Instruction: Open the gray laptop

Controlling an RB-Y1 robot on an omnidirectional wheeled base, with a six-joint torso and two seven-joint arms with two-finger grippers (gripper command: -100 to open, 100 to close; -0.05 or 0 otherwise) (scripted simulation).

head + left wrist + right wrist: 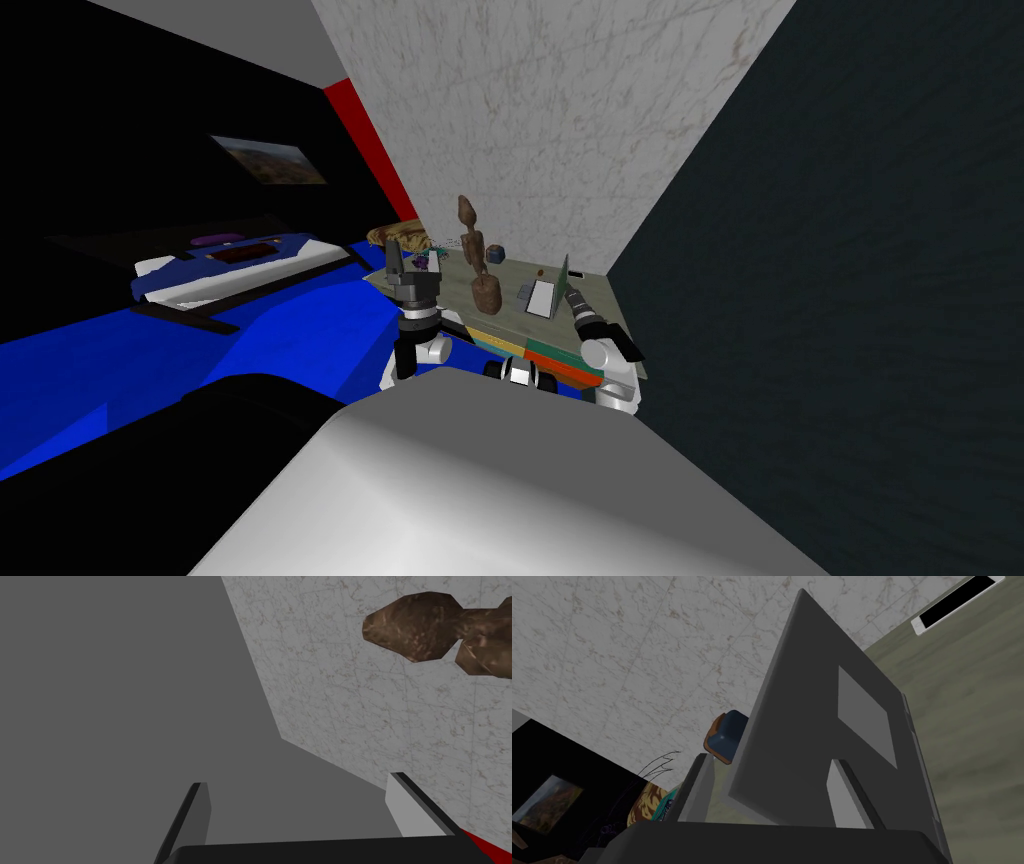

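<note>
- Two hands show in the head view. The left hand is raised over the desk's left end, and the right hand is at the gray laptop.
- That view places the laptop on the olive desk top by the marbled wall, partly open, its lid standing up from a pale base. A brown wooden figure stands further left, with a blue bed to the left of the desk.
- Close up, the right wrist view shows the right hand open, one finger on each side of the lid's near corner. The lid is a dark grey panel with a lighter rectangle on it.
- Behind the lid, that wrist view shows a small blue thing with a brown rim. A white-edged phone lies flat on the desk on the lid's other side.
- From the left wrist view, the left hand has its fingers spread wide and grips nothing. Part of the wooden figure shows against the wall.
</note>
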